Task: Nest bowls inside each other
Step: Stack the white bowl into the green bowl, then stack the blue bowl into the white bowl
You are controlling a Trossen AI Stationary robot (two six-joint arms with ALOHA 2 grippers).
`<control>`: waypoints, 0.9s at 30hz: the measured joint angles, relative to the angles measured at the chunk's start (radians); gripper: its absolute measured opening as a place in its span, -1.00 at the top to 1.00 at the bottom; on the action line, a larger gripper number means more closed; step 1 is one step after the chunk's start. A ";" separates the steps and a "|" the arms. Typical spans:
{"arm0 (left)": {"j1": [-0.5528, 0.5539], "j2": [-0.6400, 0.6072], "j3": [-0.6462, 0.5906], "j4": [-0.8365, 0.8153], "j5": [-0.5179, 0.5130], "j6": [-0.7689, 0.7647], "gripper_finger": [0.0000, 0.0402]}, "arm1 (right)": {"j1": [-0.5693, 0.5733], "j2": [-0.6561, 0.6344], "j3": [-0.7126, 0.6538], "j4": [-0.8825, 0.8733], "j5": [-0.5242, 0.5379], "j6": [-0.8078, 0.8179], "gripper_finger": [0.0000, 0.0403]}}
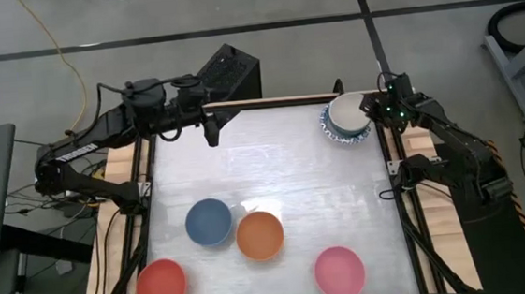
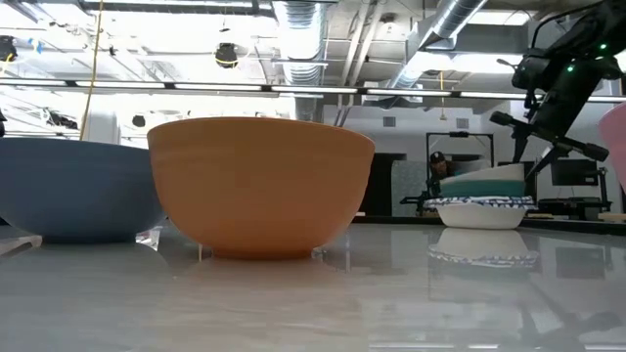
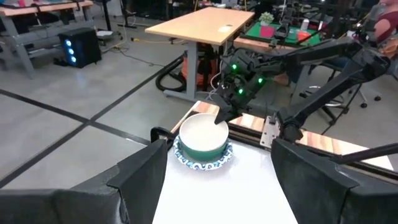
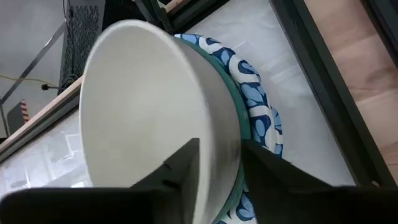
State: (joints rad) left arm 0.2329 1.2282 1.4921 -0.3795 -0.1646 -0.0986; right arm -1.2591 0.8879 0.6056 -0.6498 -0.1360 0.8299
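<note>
At the table's far right edge stands a stack: a cream bowl (image 4: 149, 106) sits in a teal bowl (image 4: 235, 118), which sits in a white bowl with a blue-patterned rim (image 4: 260, 118). My right gripper (image 4: 221, 168) is open at the cream bowl's rim, slanting down from the right, one finger inside and one outside. The blue bowl (image 1: 208, 221), orange bowl (image 1: 259, 235), red bowl (image 1: 161, 285) and pink bowl (image 1: 339, 271) rest apart on their bases toward the near edge. My left gripper (image 1: 210, 132) hangs open above the far edge, holding nothing. My right gripper straddles the cream bowl's rim (image 4: 214, 134) on the side toward the table's right edge, with one finger (image 4: 180, 165) inside the bowl and one outside. Whether either finger touches the wall, I cannot tell. The bowl sits nested in the teal one.
A black box (image 1: 228, 72) stands on the floor beyond the far edge. Dark frame rails (image 1: 398, 202) run along the table's sides. Bare tabletop lies between the stack (image 1: 346, 117) and the loose bowls.
</note>
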 joint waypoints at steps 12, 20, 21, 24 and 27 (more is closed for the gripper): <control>0.000 0.000 0.000 -0.015 0.009 0.000 -0.38 | 0.000 -0.090 0.042 -0.019 -0.017 -0.079 -0.15; 0.000 -0.004 0.000 -0.139 0.253 0.029 -0.38 | 0.010 -0.284 0.151 -0.036 -0.189 -0.258 -0.12; -0.003 -0.004 0.000 -0.193 0.272 0.023 -0.38 | 0.019 -0.308 0.161 -0.044 -0.215 -0.261 -0.12; -0.037 0.006 0.000 -0.410 0.281 -0.014 -0.38 | 0.059 -0.374 0.174 -0.077 -0.246 -0.262 -0.12; -0.099 0.020 -0.004 -0.614 0.283 -0.048 -0.38 | 0.104 -0.431 0.177 -0.125 -0.245 -0.259 -0.11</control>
State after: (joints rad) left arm 0.1337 1.2486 1.4881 -0.9934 0.1181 -0.1470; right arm -1.1548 0.4566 0.7826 -0.7746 -0.3806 0.5713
